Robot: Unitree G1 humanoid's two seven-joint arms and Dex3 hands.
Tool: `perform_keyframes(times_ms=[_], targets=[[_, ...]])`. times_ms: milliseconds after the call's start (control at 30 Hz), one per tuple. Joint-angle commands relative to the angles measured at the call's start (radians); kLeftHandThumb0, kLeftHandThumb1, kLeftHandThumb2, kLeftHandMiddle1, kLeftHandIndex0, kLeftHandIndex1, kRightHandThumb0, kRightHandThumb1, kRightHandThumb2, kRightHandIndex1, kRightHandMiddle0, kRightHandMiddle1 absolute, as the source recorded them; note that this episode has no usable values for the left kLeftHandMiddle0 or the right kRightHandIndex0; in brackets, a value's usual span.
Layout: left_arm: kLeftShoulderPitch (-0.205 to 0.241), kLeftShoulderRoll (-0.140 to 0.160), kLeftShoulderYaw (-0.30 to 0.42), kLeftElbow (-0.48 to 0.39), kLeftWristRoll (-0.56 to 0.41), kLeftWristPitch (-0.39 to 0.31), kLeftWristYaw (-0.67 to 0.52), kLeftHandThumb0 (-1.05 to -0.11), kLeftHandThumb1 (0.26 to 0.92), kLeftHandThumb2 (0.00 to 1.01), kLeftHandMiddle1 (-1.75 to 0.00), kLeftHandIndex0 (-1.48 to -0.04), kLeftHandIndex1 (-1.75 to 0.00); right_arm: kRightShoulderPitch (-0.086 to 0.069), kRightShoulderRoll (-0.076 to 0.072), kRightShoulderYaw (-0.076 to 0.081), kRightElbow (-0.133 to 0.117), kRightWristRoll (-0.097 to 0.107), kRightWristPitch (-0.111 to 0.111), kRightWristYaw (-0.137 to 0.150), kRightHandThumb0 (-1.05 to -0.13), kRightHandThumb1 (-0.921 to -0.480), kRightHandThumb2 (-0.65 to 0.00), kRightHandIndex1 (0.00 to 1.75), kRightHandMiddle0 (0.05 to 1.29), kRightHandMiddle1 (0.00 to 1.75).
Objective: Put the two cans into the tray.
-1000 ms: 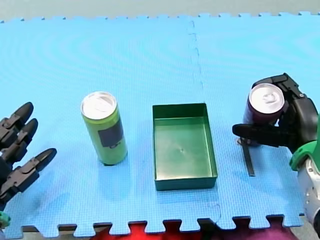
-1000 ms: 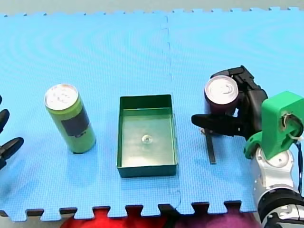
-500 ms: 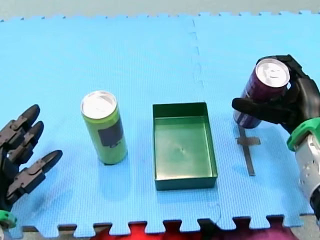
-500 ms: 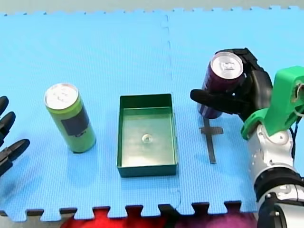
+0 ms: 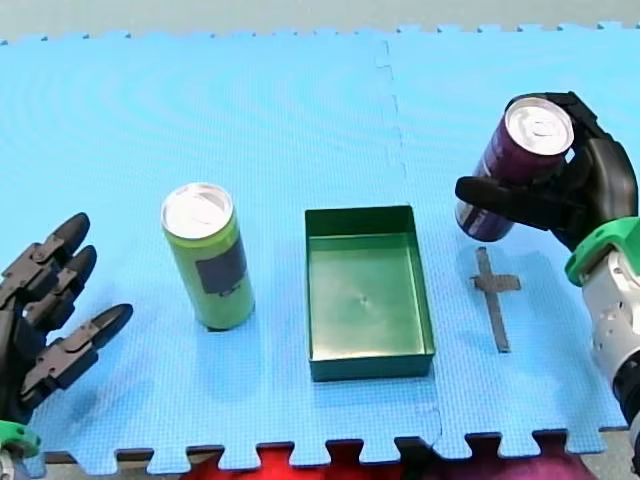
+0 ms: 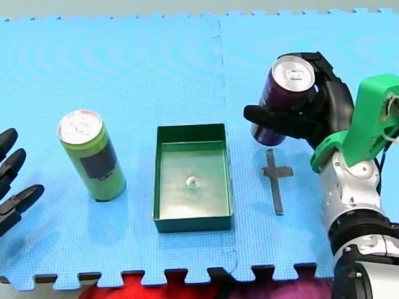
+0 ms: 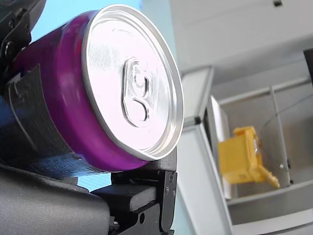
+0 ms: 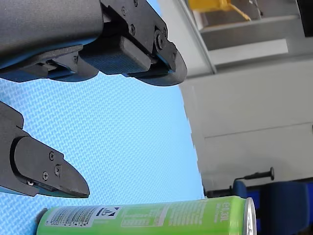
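Your green tray [image 5: 370,364] sits near the middle of the blue foam mat [image 5: 250,110]. It is a shallow rectangular box with thin upright walls and a glossy floor. No can is in it. The second head view shows one small pale glint on its floor, but you cannot tell what that is.

Your right hand [image 5: 565,190] is wrapped around the purple can [image 5: 512,168], with a dark finger across its front. The can is tilted, its silver top leaning away and to the right. It sits to the right of the tray's far right corner and beyond a grey tape cross [image 5: 493,298] stuck flat on the mat.

The green can [image 5: 212,262] stands upright on the mat just left of the tray, apart from it. It is a tall, slim cylinder with a dark label patch and a dull silver top.

Your left hand [image 5: 52,312] holds nothing and is uncurled. It sits at the mat's near left corner, well apart from the green can.

The first wrist view gives you the purple can's lid up close: brushed metal, a raised rim and a pull tab. The second wrist view shows black, blocky fingers [image 8: 132,46] with screw heads over the mat's fine woven-looking texture, and small print on the green can's side. The mat's edges are cut in interlocking puzzle teeth.
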Motion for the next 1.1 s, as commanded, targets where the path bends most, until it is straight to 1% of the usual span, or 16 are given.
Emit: perform_keyframes(times_ms=[0,100,167,200,300,400,467,533,600,700,767,867,933,1067], targets=[[0.002,0.001,0.000,-0.001,-0.005,0.000,-0.001,-1.048,0.836,0.00,0.00,-0.49,0.00,-0.017,0.005,0.003,-0.010,0.006,0.012,0.003,-0.283,-0.798,-0.016,1.75,0.51,1.75],[-0.001,-0.001,-0.002,0.004,-0.002,0.000,0.001,-1.048,0.837,0.00,0.00,-0.49,0.00,-0.034,0.018,0.011,-0.016,0.004,0.041,0.003,-0.281,-0.795,-0.014,1.75,0.51,1.75],[-0.002,-0.005,-0.004,0.004,0.002,-0.001,0.005,-1.048,0.838,0.00,0.00,-0.48,0.00,-0.049,0.020,0.015,-0.022,0.005,0.064,0.006,-0.279,-0.794,-0.013,1.75,0.51,1.75],[-0.001,-0.007,-0.006,0.004,0.003,-0.002,0.007,-1.048,0.839,0.00,0.00,-0.48,0.00,-0.057,0.020,0.017,-0.026,0.006,0.081,0.008,-0.277,-0.793,-0.012,1.75,0.51,1.75],[0.005,-0.014,-0.011,-0.007,0.009,-0.006,0.014,-1.048,0.845,0.01,0.00,-0.48,0.00,-0.075,0.017,0.026,-0.047,0.008,0.142,0.013,-0.268,-0.792,-0.011,1.75,0.51,1.75],[0.011,-0.022,-0.017,-0.018,0.018,-0.015,0.025,-1.048,0.862,0.01,0.00,-0.48,0.00,-0.086,0.014,0.043,-0.080,0.002,0.202,0.013,-0.259,-0.790,-0.010,1.75,0.52,1.75],[0.015,-0.030,-0.023,-0.026,0.025,-0.023,0.036,-1.048,0.869,0.01,0.00,-0.48,0.00,-0.088,0.012,0.052,-0.102,0.000,0.233,0.019,-0.253,-0.790,-0.009,1.75,0.52,1.75],[0.019,-0.035,-0.028,-0.032,0.031,-0.029,0.045,-1.048,0.877,0.02,0.00,-0.48,0.00,-0.086,0.009,0.060,-0.126,0.001,0.259,0.026,-0.246,-0.790,-0.009,1.75,0.52,1.75],[0.020,-0.038,-0.032,-0.035,0.033,-0.031,0.049,-1.048,0.882,0.02,0.00,-0.48,0.00,-0.079,0.006,0.066,-0.155,0.003,0.287,0.031,-0.239,-0.790,-0.009,1.75,0.52,1.75],[0.020,-0.038,-0.036,-0.040,0.033,-0.030,0.048,-1.048,0.887,0.02,0.00,-0.48,0.00,-0.063,0.007,0.075,-0.205,0.006,0.324,0.031,-0.229,-0.791,-0.009,1.75,0.52,1.75],[0.020,-0.037,-0.038,-0.041,0.031,-0.032,0.043,-1.048,0.890,0.02,0.00,-0.48,0.00,-0.050,0.011,0.082,-0.235,0.005,0.340,0.025,-0.223,-0.791,-0.008,1.75,0.52,1.75],[0.017,-0.036,-0.039,-0.037,0.029,-0.038,0.039,-1.048,0.895,0.02,0.00,-0.48,0.00,-0.032,0.015,0.090,-0.266,0.004,0.353,0.019,-0.215,-0.790,-0.008,1.75,0.51,1.75],[0.016,-0.036,-0.039,-0.033,0.029,-0.043,0.038,-1.048,0.898,0.02,0.00,-0.49,0.00,-0.023,0.016,0.095,-0.281,0.005,0.359,0.017,-0.210,-0.790,-0.008,1.75,0.51,1.75],[0.015,-0.036,-0.039,-0.030,0.029,-0.049,0.038,-1.048,0.903,0.02,0.00,-0.49,0.00,-0.018,0.015,0.103,-0.295,0.004,0.364,0.016,-0.204,-0.790,-0.007,1.75,0.51,1.75]])
